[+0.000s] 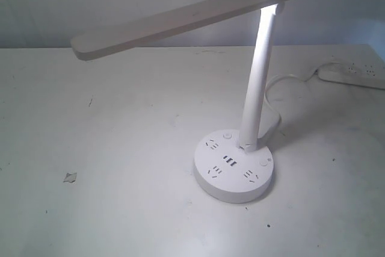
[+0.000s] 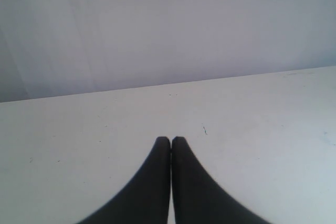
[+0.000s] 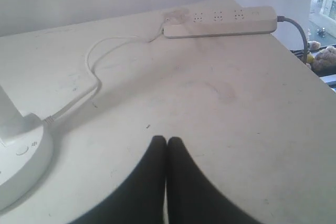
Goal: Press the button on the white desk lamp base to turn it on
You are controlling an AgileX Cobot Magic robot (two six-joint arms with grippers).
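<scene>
The white desk lamp (image 1: 260,82) stands right of centre on the table, its long flat bar head (image 1: 186,19) reaching left and its pole leaning. Its round lamp base (image 1: 234,170) shows socket holes, USB slots and two small buttons (image 1: 227,137) (image 1: 265,161). Neither gripper appears in the exterior view. My left gripper (image 2: 170,140) is shut over bare table, with no lamp in its view. My right gripper (image 3: 166,140) is shut with nothing held; the lamp base (image 3: 23,153) lies apart from it at the frame's edge, one button (image 3: 21,150) showing.
A white power strip (image 3: 220,21) lies at the table's far right, also seen in the exterior view (image 1: 352,74). The lamp's white cord (image 3: 94,74) loops from the strip to the base. The table edge (image 3: 307,72) runs close beyond the strip. A small scrap (image 1: 70,177) lies front left.
</scene>
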